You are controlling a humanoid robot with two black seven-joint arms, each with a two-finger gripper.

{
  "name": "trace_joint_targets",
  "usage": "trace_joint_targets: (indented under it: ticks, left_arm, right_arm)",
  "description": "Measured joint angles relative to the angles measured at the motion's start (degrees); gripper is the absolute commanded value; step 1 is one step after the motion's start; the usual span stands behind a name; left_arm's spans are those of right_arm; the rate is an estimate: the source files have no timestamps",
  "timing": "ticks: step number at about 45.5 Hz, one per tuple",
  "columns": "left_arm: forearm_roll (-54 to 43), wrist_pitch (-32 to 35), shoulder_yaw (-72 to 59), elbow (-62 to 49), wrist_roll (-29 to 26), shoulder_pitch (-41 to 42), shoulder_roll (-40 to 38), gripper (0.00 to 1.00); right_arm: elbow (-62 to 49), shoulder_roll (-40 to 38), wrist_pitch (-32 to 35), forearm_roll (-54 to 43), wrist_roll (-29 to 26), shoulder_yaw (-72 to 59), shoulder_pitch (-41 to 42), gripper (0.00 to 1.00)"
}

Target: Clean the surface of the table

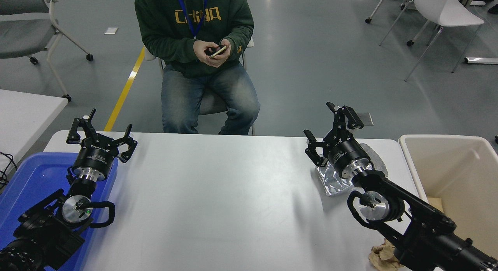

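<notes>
The table surface (218,193) is a wide white top. A crumpled silver foil sheet (335,181) lies at its right side, partly hidden under my right arm. My right gripper (328,133) hangs open above the foil's far left part, holding nothing. A crumpled brown paper ball (379,253) sits at the front right, half covered by the right arm. My left gripper (100,137) is parked open at the far left over the tray's corner.
A blue tray (27,177) sits at the table's left end. A beige bin (463,173) stands off the right edge. A person (202,49) sits beyond the far side holding a phone. A smaller white table (23,111) is at left.
</notes>
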Motion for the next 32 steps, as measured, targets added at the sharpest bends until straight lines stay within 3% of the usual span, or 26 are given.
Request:
trace_joint_targets:
  ticks: [32]
  left_arm:
    - [0.00,-0.02,0.00,0.00,0.00,0.00,0.00,1.00]
  right_arm:
    - [-6.87,3.80,0.11,-1.31,0.05,-0.26,0.62,1.00]
